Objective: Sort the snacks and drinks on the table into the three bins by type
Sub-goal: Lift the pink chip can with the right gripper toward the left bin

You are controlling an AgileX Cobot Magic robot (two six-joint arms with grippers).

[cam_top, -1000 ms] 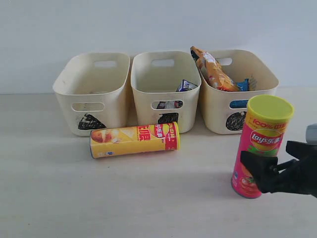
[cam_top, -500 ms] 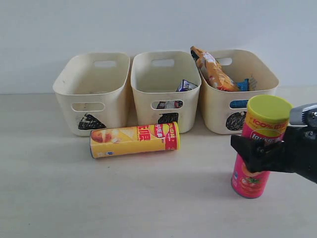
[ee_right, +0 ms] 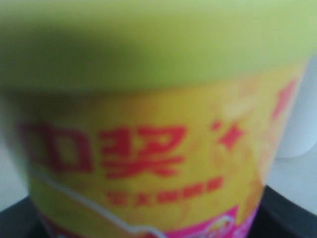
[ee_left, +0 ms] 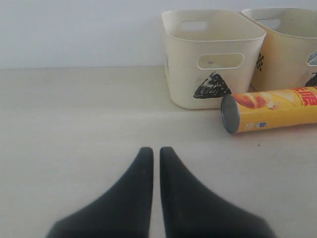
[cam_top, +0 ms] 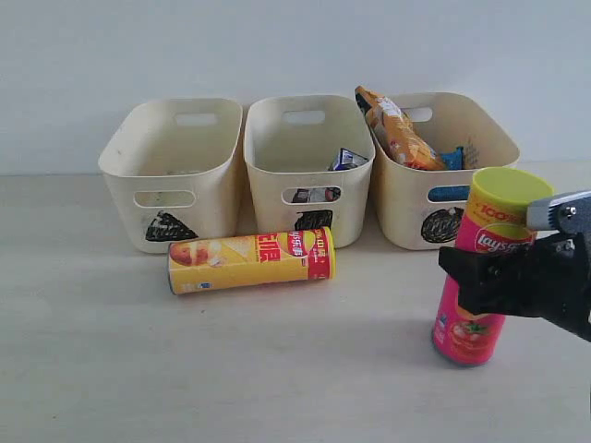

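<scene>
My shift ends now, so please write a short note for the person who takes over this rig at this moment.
Left claw: shut, holding nothing.
Right claw: closed on the pink tube, base on the table.
Done: carton in the square bin; orange bag and blue bag in the circle bin.
Left: pink tube and the lying yellow tube, probably for the triangle bin.

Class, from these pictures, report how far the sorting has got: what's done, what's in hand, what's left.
Done: the orange bag and a blue bag sit in the circle bin, the carton in the square bin. In hand: the right tool grips the pink tube. Left: that tube and the yellow tube lying on the table need binning.
</scene>
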